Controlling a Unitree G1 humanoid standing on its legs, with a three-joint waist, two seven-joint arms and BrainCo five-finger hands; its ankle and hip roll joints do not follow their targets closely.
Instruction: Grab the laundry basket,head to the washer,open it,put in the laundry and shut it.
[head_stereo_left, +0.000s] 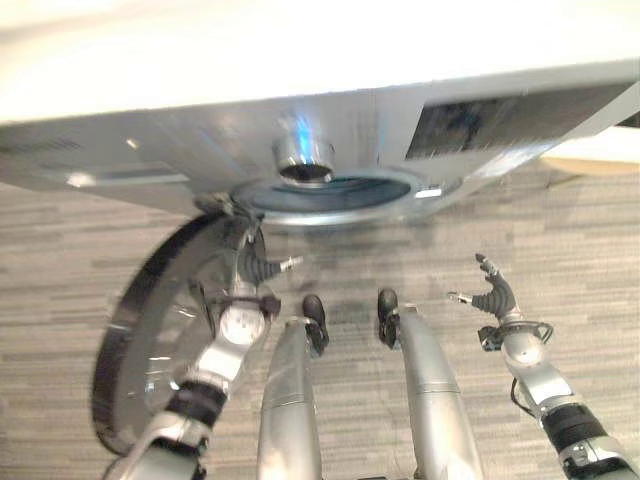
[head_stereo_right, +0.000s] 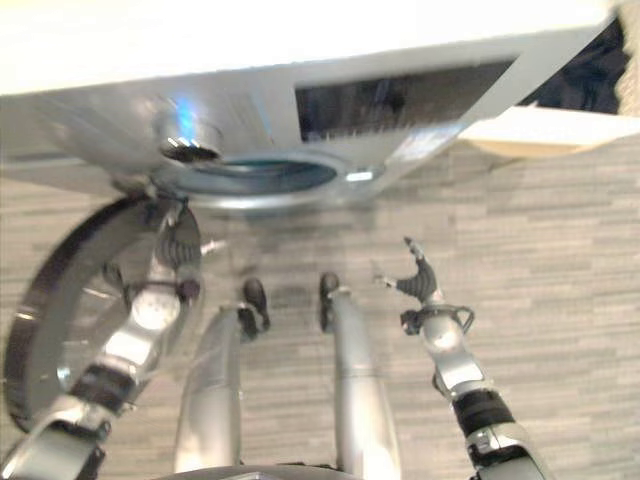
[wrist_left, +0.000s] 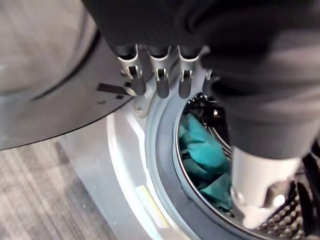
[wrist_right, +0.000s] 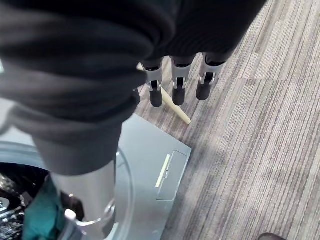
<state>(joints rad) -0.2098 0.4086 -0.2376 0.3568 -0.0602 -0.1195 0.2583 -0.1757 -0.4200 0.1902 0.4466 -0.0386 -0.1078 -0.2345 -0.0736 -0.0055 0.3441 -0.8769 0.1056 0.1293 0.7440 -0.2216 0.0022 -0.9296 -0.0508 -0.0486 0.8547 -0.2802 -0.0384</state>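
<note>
Teal laundry (wrist_left: 200, 155) sits inside the drum, washer door (head_stereo_left: 165, 330) hanging open, left robot hand (head_stereo_left: 262, 268) spread against it, right robot hand (head_stereo_left: 490, 292) spread idle — more loading and shutting remain.

We see a washer (head_stereo_left: 480, 125) with a smooth, glossy silver-grey front, its door (head_stereo_left: 165, 330) a shiny dark ring around glass, soft teal cloth (wrist_left: 200, 155) lying in a perforated metal drum (wrist_left: 295, 210), above a matt, striped grey carpet (wrist_right: 260, 140).

Grey striped carpet floor (head_stereo_left: 560, 230), pale wooden furniture edge (head_stereo_right: 540, 130) at right
</note>
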